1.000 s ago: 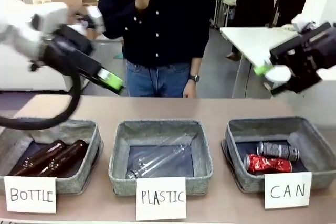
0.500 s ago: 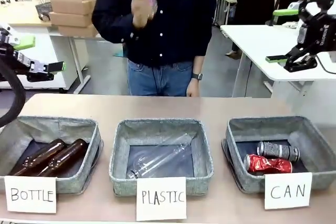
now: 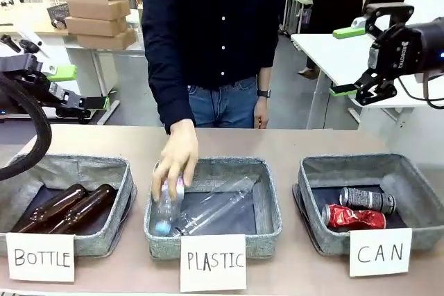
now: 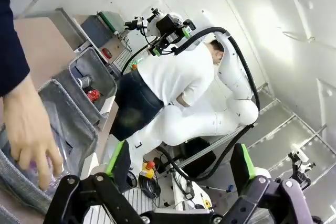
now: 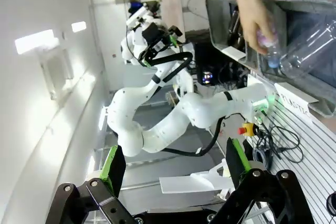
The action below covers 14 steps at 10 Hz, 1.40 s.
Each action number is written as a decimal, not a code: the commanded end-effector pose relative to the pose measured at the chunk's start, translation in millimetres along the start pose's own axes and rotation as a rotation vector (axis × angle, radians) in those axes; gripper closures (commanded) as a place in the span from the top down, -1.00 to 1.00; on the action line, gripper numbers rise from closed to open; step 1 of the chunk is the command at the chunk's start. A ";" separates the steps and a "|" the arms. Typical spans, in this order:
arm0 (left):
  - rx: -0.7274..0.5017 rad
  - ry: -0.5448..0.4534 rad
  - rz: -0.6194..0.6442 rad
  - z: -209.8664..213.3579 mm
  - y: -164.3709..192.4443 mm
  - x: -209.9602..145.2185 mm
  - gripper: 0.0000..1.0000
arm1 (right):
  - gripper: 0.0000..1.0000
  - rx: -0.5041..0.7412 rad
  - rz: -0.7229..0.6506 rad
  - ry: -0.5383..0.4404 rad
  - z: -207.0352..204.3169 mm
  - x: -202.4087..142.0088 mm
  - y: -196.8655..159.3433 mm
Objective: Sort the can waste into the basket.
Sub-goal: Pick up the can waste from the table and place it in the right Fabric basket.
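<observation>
**Both cans are in the basket, arms are up and empty**

The black can (image 3: pixel 367 199) and the red can (image 3: pixel 354 217) lie touching inside the basket (image 3: pixel 416 199), behind the CAN sign (image 3: pixel 380 251). My left claw (image 3: pixel 78 91) and right claw (image 3: pixel 352 61) hang high at the sides, both spread wide, holding nothing. The person's hand (image 3: pixel 177 156) puts a plastic bottle (image 3: pixel 166 207) into the middle bin (image 3: pixel 212 240). I think the sorting is finished. The risk: if I lower an arm now, it may hit this hand.
</observation>
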<state>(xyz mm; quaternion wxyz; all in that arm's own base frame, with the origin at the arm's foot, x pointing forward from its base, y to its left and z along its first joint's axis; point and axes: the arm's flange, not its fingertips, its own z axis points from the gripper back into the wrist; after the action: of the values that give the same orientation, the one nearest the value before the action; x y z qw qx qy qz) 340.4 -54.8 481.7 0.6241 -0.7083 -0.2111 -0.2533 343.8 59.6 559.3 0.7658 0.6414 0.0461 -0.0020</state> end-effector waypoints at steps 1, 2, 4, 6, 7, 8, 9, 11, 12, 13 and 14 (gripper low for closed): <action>0.014 0.001 0.011 5.8 -5.8 0.6 1.00 | 1.00 0.008 0.022 -0.009 5.8 -0.3 -0.3; 0.014 0.001 0.011 5.8 -5.8 0.6 1.00 | 1.00 0.008 0.022 -0.009 5.8 -0.3 -0.3; 0.014 0.001 0.011 5.8 -5.8 0.6 1.00 | 1.00 0.008 0.022 -0.009 5.8 -0.3 -0.3; 0.014 0.001 0.011 5.8 -5.8 0.6 1.00 | 1.00 0.008 0.022 -0.009 5.8 -0.3 -0.3; 0.014 0.001 0.011 5.8 -5.8 0.6 1.00 | 1.00 0.008 0.022 -0.009 5.8 -0.3 -0.3; 0.014 0.001 0.011 5.8 -5.8 0.6 1.00 | 1.00 0.008 0.022 -0.009 5.8 -0.3 -0.3; 0.014 0.001 0.011 5.8 -5.8 0.6 1.00 | 1.00 0.008 0.022 -0.009 5.8 -0.3 -0.3; 0.014 0.001 0.011 5.8 -5.8 0.6 1.00 | 1.00 0.008 0.022 -0.009 5.8 -0.3 -0.3; 0.014 0.001 0.011 5.8 -5.8 0.6 1.00 | 1.00 0.008 0.022 -0.009 5.8 -0.3 -0.3; 0.014 0.001 0.011 5.8 -5.8 0.6 1.00 | 1.00 0.008 0.022 -0.009 5.8 -0.3 -0.3; 0.014 0.001 0.011 5.8 -5.8 0.6 1.00 | 1.00 0.008 0.022 -0.009 5.8 -0.3 -0.3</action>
<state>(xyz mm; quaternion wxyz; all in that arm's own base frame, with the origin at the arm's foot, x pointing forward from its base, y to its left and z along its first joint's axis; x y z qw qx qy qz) 340.9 -49.2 482.3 0.6260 -0.7064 -0.2172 -0.2489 344.3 54.1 559.6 0.7655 0.6421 0.0411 -0.0067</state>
